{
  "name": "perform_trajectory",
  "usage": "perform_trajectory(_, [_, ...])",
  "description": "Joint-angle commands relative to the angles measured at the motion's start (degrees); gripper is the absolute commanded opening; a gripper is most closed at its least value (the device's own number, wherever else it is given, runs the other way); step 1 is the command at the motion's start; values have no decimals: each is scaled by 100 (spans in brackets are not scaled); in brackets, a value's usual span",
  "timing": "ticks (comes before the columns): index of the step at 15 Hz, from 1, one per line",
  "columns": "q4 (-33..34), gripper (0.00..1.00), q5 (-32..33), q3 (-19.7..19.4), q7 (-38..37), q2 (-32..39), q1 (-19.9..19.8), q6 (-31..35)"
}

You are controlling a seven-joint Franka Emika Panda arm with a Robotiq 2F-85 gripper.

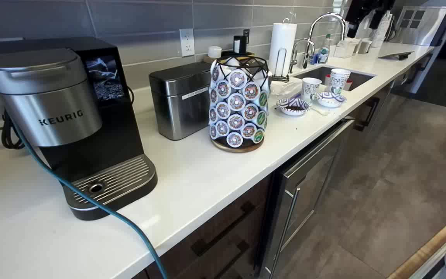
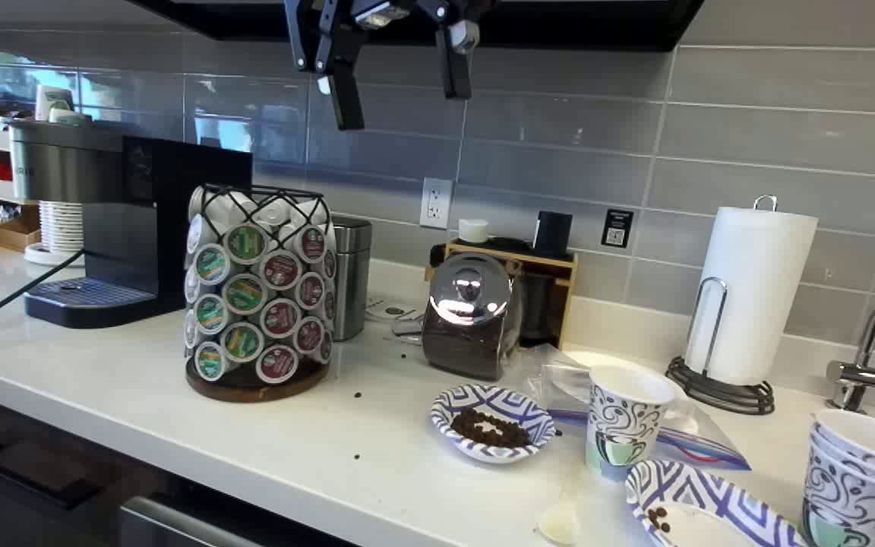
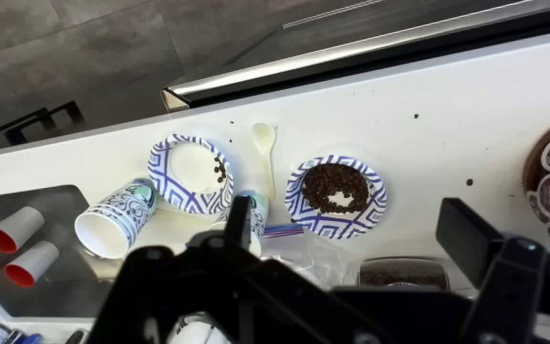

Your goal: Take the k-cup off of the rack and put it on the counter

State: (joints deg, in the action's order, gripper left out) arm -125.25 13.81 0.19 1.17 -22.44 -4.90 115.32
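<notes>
The rack (image 1: 238,148) is a dark-wire cylinder on a round wooden base, and it stands upright on the white counter (image 1: 184,182). It shows in both exterior views (image 2: 255,390), and its edge shows at the right of the wrist view (image 3: 536,157). Rows of k-cups (image 2: 282,270) with round lids fill its sides; loose white ones lie in its top. My gripper (image 2: 403,106) is open and empty, high above the counter, to the right of the rack in that exterior view. In the wrist view its fingers (image 3: 346,213) are wide apart above a bowl.
Patterned paper bowls (image 2: 492,424), one full of coffee beans, paper cups (image 2: 627,418), a plastic bag and a spoon lie on the counter. A bean jar (image 2: 468,334) and paper towel roll (image 2: 756,296) stand behind. A Keurig machine (image 1: 48,108) and steel box (image 1: 184,100) flank the rack.
</notes>
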Motion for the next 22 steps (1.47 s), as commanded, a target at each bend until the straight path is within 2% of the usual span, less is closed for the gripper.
perform_trajectory(1, [14,100,22,-51,-18,4,62,-19])
perform_trajectory(6, [14,100,22,-51,-18,4,62,-19])
perform_trajectory(13, [23,100,-1057,-125,-1409,622,17,135])
perform_trajectory(17, [263,100,-2139,-273,-1558,1062,87,288])
perform_trajectory(20, [567,100,-3258,-425,-1076,1520,199,442])
perform_trajectory(21, [653,100,-3245,-350,-1070,1608,209,519])
perform_trajectory(22, [368,100,-2908,-322,-1206,1278,119,439])
